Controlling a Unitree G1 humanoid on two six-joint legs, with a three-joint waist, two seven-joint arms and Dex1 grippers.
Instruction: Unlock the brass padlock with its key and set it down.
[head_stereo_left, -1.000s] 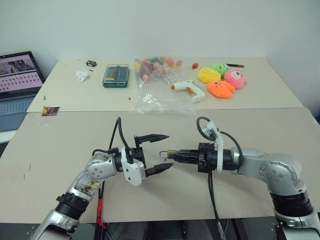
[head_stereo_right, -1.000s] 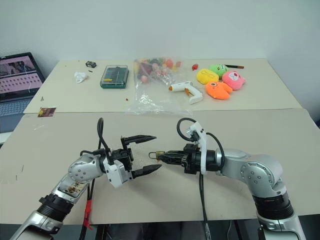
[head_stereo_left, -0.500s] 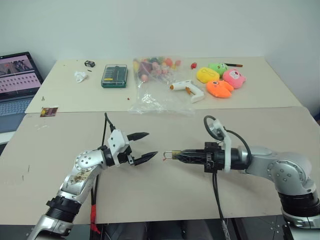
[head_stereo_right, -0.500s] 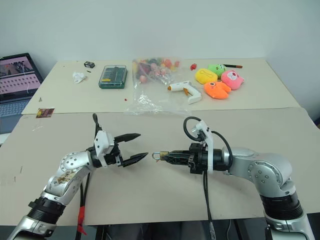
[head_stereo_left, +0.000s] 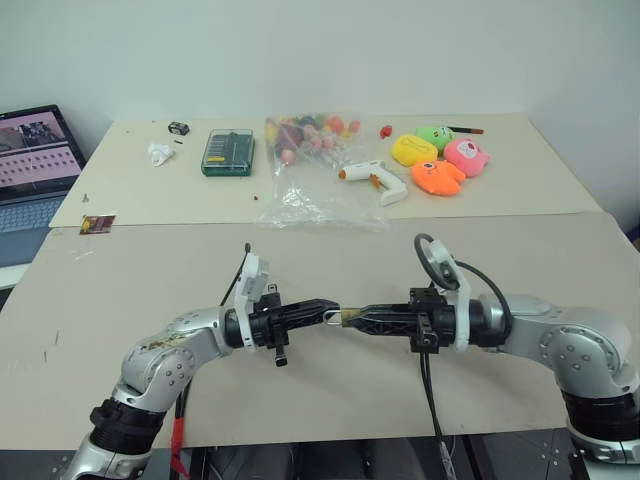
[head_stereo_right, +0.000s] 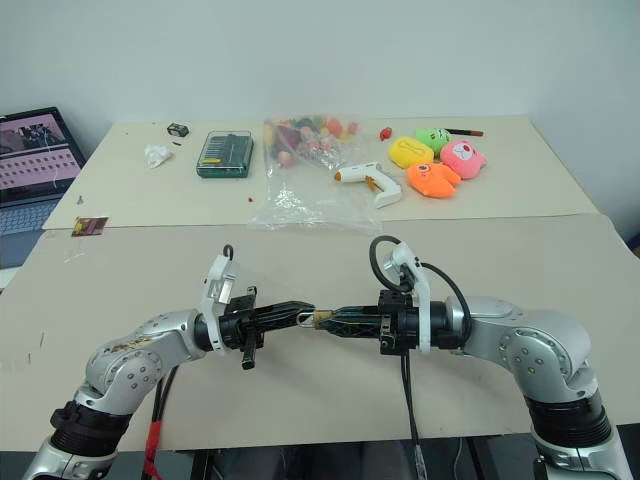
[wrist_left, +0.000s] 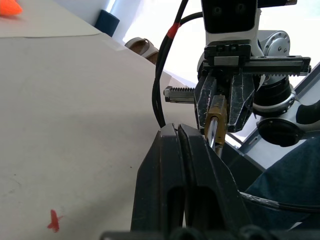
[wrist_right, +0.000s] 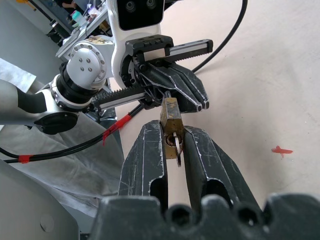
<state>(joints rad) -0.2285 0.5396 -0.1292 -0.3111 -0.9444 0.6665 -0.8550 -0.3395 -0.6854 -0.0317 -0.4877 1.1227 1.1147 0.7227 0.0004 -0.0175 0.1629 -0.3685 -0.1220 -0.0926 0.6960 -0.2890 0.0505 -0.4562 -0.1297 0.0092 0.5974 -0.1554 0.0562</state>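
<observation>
Just above the counter (head_stereo_left: 120, 290), in front of the clear plastic bag (head_stereo_left: 318, 200), you see the 2 grippers meeting tip to tip. Your right gripper (wrist_right: 172, 145) is clamped on the brass padlock (wrist_right: 170, 116), with a silvery key (wrist_right: 177, 146) hanging between its fingers. Your left gripper (head_stereo_left: 333, 309) is fully closed, its tips at the padlock's shackle end; whether they pinch the shackle, you can't tell.

Padlock shackle: the brass padlock (wrist_right: 170, 114) has its shackle end covered by the left gripper (wrist_right: 190, 97) fingertips; cannot tell locked or unlocked.
Key: a silvery piece at the padlock's base between the right gripper (wrist_right: 172, 145) fingers, mostly hidden.
Laptop (head_stereo_left: 35, 160): cut off by the picture's edge.
Bag contents (head_stereo_left: 305, 135): too small to identify.
</observation>
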